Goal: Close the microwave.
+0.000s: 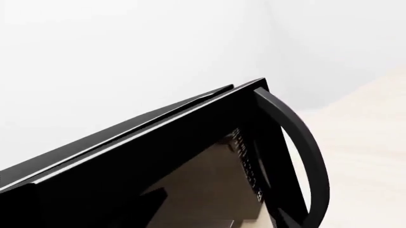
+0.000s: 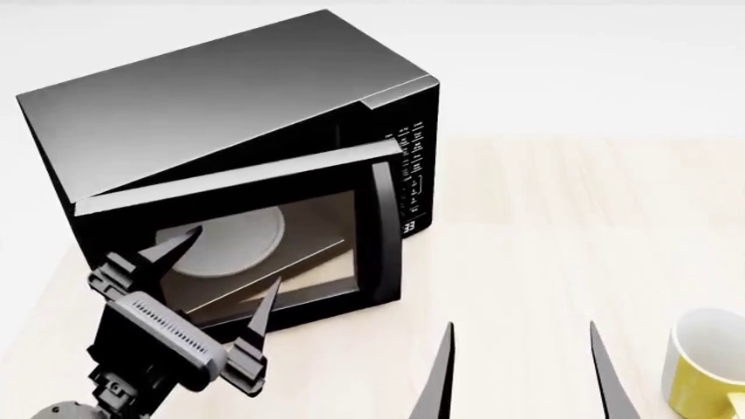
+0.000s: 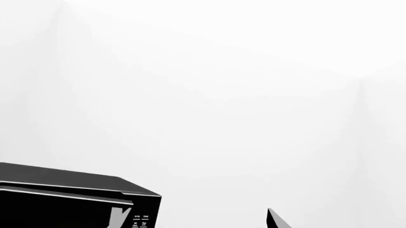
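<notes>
The black microwave (image 2: 222,96) stands on the table at the left. Its glass door (image 2: 314,227) hangs ajar, the handle (image 2: 382,236) edge swung out in front of the keypad (image 2: 411,170). A white plate (image 2: 239,240) shows through the glass. My left gripper (image 2: 233,259) is open, its fingers spread just in front of the door glass; I cannot tell if they touch it. The left wrist view shows the door's top edge (image 1: 159,128) and the curved handle (image 1: 307,147) close up. My right gripper (image 2: 521,325) is open over the table, right of the door, holding nothing.
A yellow mug (image 2: 704,367) stands at the lower right on the light wooden table (image 2: 559,218). White walls lie behind. In the right wrist view the microwave (image 3: 63,199) sits low at one side and two fingertips poke in.
</notes>
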Robot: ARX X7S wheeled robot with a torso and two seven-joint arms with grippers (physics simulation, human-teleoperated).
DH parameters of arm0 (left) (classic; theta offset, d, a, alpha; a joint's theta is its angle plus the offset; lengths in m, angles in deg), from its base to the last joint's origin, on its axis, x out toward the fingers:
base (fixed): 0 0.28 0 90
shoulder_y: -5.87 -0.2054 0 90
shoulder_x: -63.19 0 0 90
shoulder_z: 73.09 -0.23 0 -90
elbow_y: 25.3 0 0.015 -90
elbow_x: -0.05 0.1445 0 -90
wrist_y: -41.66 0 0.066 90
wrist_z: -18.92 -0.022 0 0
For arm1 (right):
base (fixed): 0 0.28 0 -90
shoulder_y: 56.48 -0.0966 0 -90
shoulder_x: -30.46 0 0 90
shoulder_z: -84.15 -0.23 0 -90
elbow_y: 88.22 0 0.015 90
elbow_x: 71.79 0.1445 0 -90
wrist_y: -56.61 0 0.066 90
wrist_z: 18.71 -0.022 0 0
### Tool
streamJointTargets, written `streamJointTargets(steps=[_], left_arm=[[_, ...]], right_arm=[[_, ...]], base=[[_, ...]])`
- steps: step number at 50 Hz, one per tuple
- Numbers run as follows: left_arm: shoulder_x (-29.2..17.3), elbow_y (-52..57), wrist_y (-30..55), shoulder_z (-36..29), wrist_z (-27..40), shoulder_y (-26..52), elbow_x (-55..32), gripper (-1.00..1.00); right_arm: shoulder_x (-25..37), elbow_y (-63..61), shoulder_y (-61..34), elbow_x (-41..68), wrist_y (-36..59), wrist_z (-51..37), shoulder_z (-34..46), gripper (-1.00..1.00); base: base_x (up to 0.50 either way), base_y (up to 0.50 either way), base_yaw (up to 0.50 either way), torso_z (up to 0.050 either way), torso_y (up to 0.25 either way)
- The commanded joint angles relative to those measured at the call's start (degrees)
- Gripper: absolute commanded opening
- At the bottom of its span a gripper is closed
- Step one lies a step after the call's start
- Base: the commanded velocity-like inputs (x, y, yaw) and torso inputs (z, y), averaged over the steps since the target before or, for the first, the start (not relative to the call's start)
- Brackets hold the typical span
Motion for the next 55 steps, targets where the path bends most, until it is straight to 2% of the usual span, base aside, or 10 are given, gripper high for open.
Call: streamJointTargets(steps=[1, 43, 55], left_arm=[[0.56, -2.91, -1.85, 2.25, 2.1, 2.4, -1.37, 1.0], [4.07, -20.27, -10.7, 3.2, 5.67, 9.71, -1.99, 1.0], [4.1, -20.79, -10.48, 4.67, 7.44, 9.92, -1.47, 1.0]], right_arm=[[0.23, 0.13, -0.05, 0.1, 0.06, -0.17, 0.16, 1.0], [0.9, 0.72, -0.16, 0.43, -0.06, -0.79, 0.89, 1.0], [1.09, 1.06, -0.14, 0.57, -0.29, -0.96, 1.14, 1.0]], base=[[0.0, 0.0, 0.0, 0.0, 0.0], [0.0, 0.0, 0.0, 0.0, 0.001], [0.0, 0.0, 0.0, 0.0, 0.001]])
